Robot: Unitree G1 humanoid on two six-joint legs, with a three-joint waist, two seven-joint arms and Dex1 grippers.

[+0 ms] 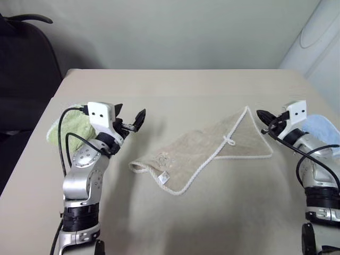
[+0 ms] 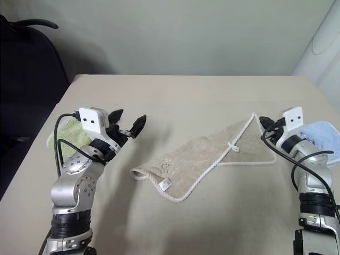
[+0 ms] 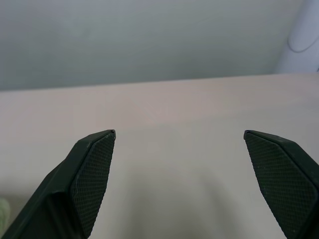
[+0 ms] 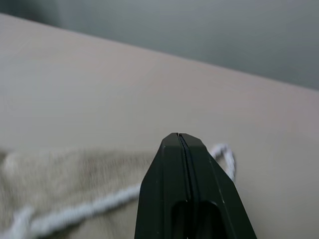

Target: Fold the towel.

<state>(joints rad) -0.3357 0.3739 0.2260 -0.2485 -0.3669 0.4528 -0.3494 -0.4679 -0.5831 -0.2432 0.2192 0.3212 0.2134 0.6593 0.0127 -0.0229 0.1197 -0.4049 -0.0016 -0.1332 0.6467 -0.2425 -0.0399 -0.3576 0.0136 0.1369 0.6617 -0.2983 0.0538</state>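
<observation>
A green towel (image 1: pixel 69 129) and a blue towel (image 1: pixel 323 127) lie at opposite table (image 1: pixel 175 85) edges.

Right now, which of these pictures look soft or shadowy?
Right wrist view: the tan towel and its white edging are blurred behind the shut right tool. Left eye view: soft shadows fall on the table beside the open left tool.

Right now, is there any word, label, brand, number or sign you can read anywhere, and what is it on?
No text can be read.
Towel: a small printed mark and a small white tag near its left end, both too small to read.
Left gripper and right gripper: no markings legible.
</observation>
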